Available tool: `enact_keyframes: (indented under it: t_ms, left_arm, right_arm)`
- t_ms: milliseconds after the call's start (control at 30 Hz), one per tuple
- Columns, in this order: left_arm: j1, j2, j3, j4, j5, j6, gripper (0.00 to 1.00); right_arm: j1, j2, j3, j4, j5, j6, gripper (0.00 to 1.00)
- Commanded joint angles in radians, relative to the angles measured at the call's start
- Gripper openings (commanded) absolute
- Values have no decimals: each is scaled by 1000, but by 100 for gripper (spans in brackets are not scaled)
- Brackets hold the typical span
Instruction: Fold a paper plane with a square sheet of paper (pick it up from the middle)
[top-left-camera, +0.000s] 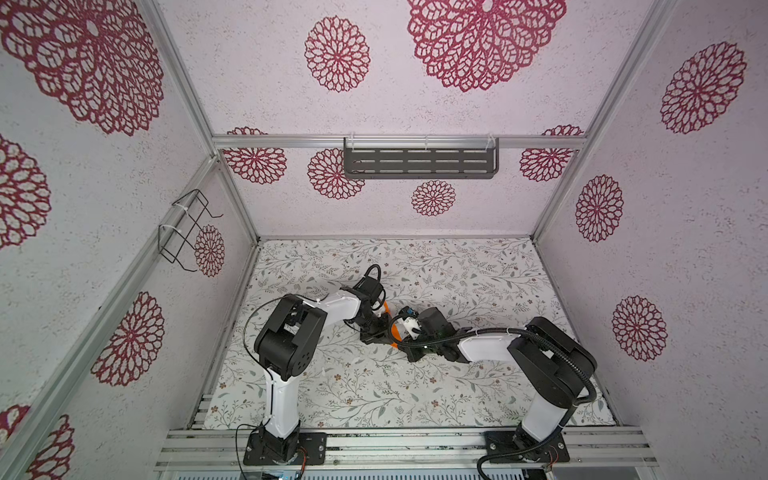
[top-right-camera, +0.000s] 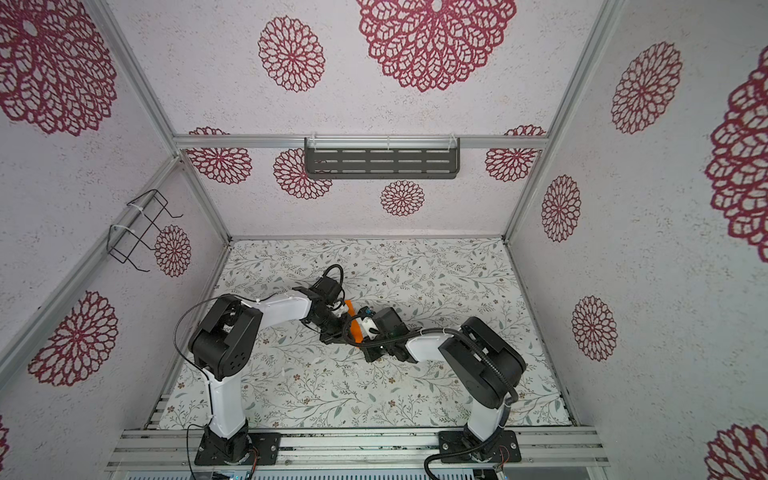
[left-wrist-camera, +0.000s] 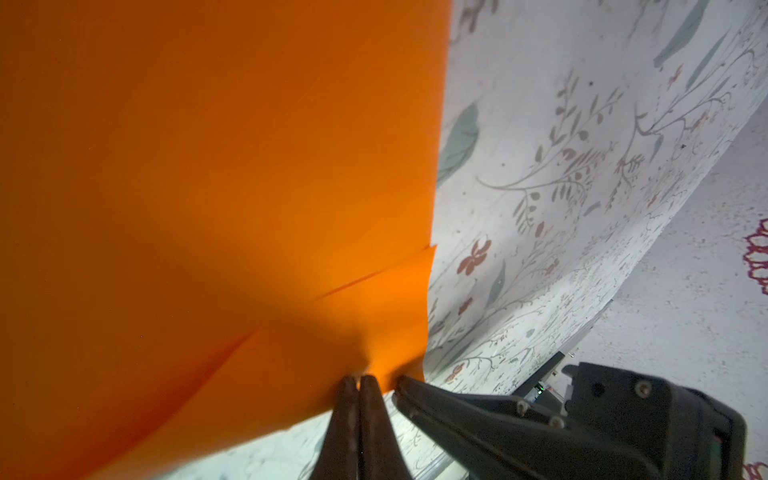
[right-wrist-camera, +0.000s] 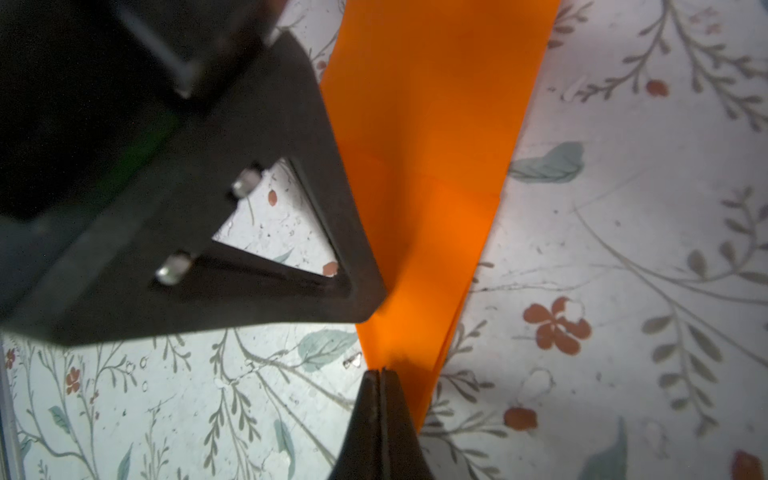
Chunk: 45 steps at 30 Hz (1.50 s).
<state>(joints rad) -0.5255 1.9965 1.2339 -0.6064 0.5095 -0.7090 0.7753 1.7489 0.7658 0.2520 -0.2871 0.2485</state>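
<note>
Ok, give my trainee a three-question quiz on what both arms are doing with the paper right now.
1. Which jaws are shut on the orange paper? A the left jaws only, B the right jaws only, C both.
2. True or false: the paper lies flat, untouched.
3. What is fixed to the back wall?
Key: 1 C. 2 False. 3 A dark slotted shelf.

Each arm is made of white links (top-left-camera: 484, 347) and black joints (top-left-camera: 286, 336). The left arm (top-left-camera: 282, 395) is trailed by a thin black cable (top-left-camera: 245, 328), the right arm (top-left-camera: 540, 415) by a ribbed black hose (top-left-camera: 490, 331). Black bolted base plates (top-left-camera: 311, 446) are seen at 6 o'clock in both top views. The left gripper (left-wrist-camera: 359, 380) and right gripper (right-wrist-camera: 380, 374) are tipped with tapered dark fingers (right-wrist-camera: 365, 415); two silver screws (right-wrist-camera: 245, 185) are set in the left one's triangular frame (right-wrist-camera: 332, 174).
</note>
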Motion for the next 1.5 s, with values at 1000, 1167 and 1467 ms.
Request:
enact_keyframes:
  t_ms: [1000,1167,1467]
  left_arm:
    - [155,-80,19,-211,-357,92,5]
    - [157,-227,-38,-88,-334,23,14]
    - [153,-405,-341,371,-153,-225,35]
  right_arm:
    - [0,10,-31,-73,32,35,0]
    - [-31,-40,7,-4,-94,142,6]
    - [-98,-114,1,116,-122,227,33]
